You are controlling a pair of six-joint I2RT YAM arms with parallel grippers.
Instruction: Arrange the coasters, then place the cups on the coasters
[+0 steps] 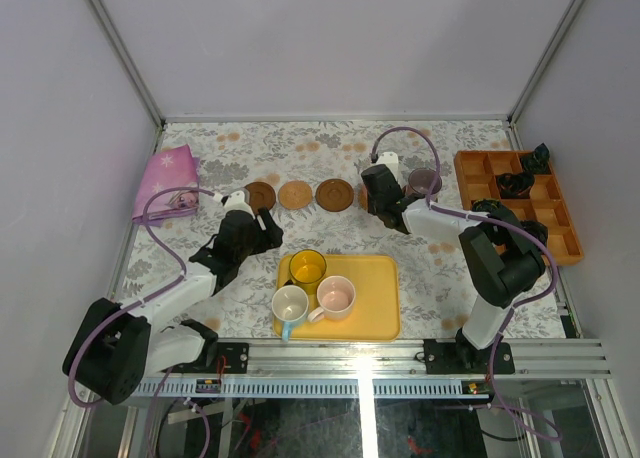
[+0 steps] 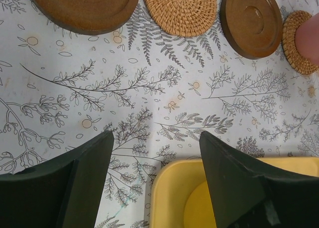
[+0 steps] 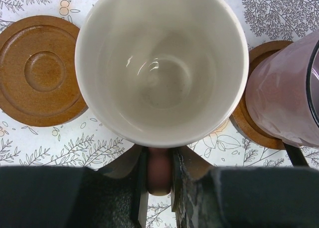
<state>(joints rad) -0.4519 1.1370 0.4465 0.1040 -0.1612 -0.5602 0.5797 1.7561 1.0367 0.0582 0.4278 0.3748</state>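
From above, a yellow tray (image 1: 385, 318) sits at 6 o'clock on the table (image 1: 450, 148). Three empty cups stand in it: a yellow cup (image 1: 307, 268), a white and blue cup (image 1: 290, 304) and a pink cup (image 1: 336, 296). At 12 o'clock from the tray is a row of coasters: a first dark coaster (image 1: 260, 195), a woven tan coaster (image 1: 296, 195) and a middle dark coaster (image 1: 334, 194). At 3 o'clock is an orange box (image 1: 560, 240) with small black things (image 1: 515, 185) in its far parts.

In the left wrist view, the left gripper (image 2: 157, 138) has its jaws wide with nothing between them. The tray edge is at 6 o'clock. At 2 o'clock lies a second tan coaster (image 2: 294, 46).

In the right wrist view, the right gripper (image 3: 159, 163) pinches the handle of the held white cup (image 3: 162, 63), which is empty. At 3 o'clock a grey-purple cup (image 3: 284, 98) stands on a last dark coaster (image 3: 251, 126).
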